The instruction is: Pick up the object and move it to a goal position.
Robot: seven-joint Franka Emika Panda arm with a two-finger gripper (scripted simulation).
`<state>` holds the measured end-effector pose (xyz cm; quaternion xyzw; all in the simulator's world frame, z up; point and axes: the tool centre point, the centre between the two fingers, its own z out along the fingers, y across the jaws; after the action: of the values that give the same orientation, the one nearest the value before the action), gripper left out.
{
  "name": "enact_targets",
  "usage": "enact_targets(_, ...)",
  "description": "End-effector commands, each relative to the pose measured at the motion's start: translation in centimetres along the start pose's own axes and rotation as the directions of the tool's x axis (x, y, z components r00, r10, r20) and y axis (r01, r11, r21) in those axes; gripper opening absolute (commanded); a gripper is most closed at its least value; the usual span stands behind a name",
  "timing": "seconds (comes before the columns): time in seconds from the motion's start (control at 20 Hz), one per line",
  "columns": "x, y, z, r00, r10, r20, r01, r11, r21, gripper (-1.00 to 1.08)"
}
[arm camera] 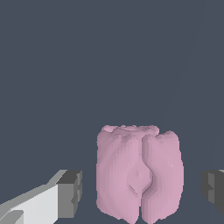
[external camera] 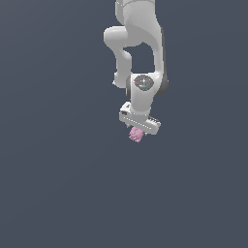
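Note:
The object (external camera: 136, 135) is a tiny pink, lumpy block on the dark grey floor, right under the white hand of the arm. In the wrist view the object (arm camera: 139, 175) stands between the two fingers. My gripper (external camera: 138, 131) is open around it, and in the wrist view the gripper (arm camera: 142, 191) has one dark finger pad (arm camera: 70, 192) on each side. A narrow gap shows between each pad and the pink block, so neither pad touches it. In the exterior view the fingers are mostly hidden behind the hand and the block.
The plain dark grey floor (external camera: 58, 184) fills both views. The white arm (external camera: 140, 43) reaches down from the top of the exterior view. No other objects, and no goal marker, show.

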<state>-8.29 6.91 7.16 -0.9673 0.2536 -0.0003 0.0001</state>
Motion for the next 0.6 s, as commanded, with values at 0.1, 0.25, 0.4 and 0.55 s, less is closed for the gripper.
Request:
enact_targets(0.1,-0.1,0.1,2.1,1.000,0.002,0.000,-0.002,1.000,-0.001,1.00)
enact_targets(0.25,0.0,0.0,2.9,1.000,0.003,0.000,-0.003,1.000,0.000,1.00)
enact_targets(0.4,0.0,0.0,3.1,1.000,0.003,0.000,-0.003,1.000,0.000,1.00)
enact_targets(0.55,0.0,0.0,3.1,1.000,0.003,0.000,-0.003,1.000,0.000,-1.00)
